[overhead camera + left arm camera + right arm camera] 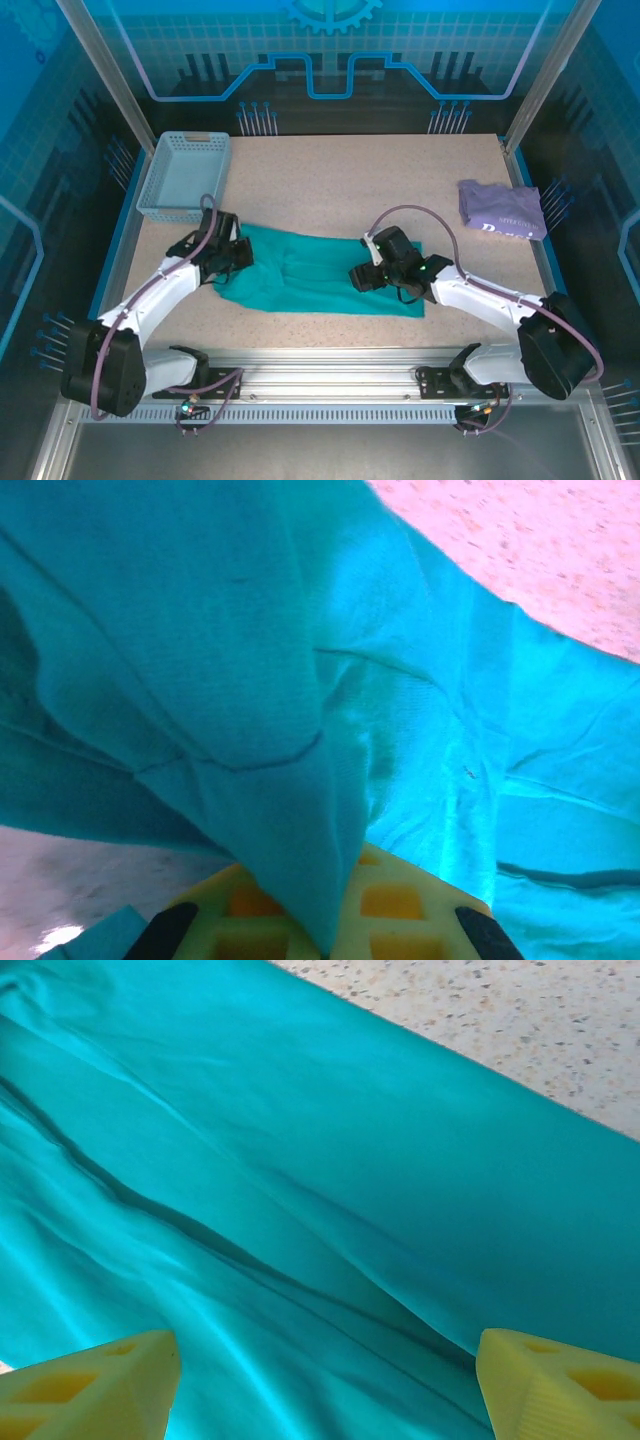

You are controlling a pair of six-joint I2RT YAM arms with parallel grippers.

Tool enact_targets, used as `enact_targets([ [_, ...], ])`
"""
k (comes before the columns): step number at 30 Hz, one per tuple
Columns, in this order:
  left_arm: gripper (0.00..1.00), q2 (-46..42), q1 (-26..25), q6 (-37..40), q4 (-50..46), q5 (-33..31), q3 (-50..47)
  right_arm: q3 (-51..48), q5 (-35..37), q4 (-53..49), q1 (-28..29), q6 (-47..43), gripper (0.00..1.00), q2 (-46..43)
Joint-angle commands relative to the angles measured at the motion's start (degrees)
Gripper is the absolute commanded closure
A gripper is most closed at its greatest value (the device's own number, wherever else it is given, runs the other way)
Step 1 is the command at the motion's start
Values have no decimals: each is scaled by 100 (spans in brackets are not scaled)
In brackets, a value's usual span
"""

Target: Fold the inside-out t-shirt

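Leaning inward, low — left end effector (237, 253) clenched on the t-shirt (300, 276), right end effector (362, 277) spread over it

The left arm (160, 290) and right arm (480, 297) wear white shells over black joints, a grey-purple cable (412, 208) looping along each; the fingers (90, 1385) are yellow, with square hollows.

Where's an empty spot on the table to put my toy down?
The widest bare stretch of table lies between the blue basket and the purple garment, behind the teal t-shirt. It is crowded near the front, where the left gripper and right gripper are at the t-shirt.
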Motion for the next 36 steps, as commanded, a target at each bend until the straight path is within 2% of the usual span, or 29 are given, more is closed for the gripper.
enact_targets([
  [1, 100, 12, 23, 576, -1378, -796, 727, -37, -139, -78, -216, -26, 21, -286],
  [3, 100, 211, 23, 899, -1973, -1333, 1192, -95, -184, -114, -320, -8, 21, -471],
  [5, 100, 462, 23, 1300, -2619, -2161, 1728, -181, -220, -170, -434, 23, 21, -713],
  [8, 100, 860, 23, 1733, -3263, -3275, 2367, -281, -253, -286, -594, 28, 21, -1047],
  [10, 100, 1103, 16, 1864, -3580, -3766, 2722, -319, -248, -358, -682, -9, 21, -1216],
  [13, 100, 1396, -39, 1873, -3829, -4022, 3086, -359, -242, -450, -783, -34, 21, -1408],
  [16, 100, 1611, -360, 1762, -3875, -4049, 3221, -425, -265, -461, -845, -34, 21, -1518],
  [23, 100, 2422, -1352, 978, -4275, -3713, 3669, -440, -280, -504, -885, -8, 20, -1524],
  [27, 100, 2972, -2169, 411, -4353, -3158, 4074, -379, -217, -598, -908, -46, 20, -1529],
  [29, 99, 3302, -2561, 204, -4102, -2636, 4343, -339, -208, -674, -958, -77, 20, -1561],
  [30, 92, 3432, -2700, 129, -3907, -2341, 4451, -324, -191, -708, -976, -99, 20, -1585],
  [31, 74, 3619, -2850, 87, -3650, -1916, 4589, -314, -191, -745, -1015, -104, 20, -1613],
  [32, 65, 3804, -2952, 36, -3365, -1429, 4724, -309, -184, -775, -1060, -113, 20, -1646],
  [34, 52, 4151, -3130, 1, -2959, -572, 5076, -320, -188, -811, -1126, -113, 20, -1723],
  [36, 43, 4256, -3247, 10, -2693, -167, 5379, -350, -195, -816, -1184, -72, 20, -1773],
])
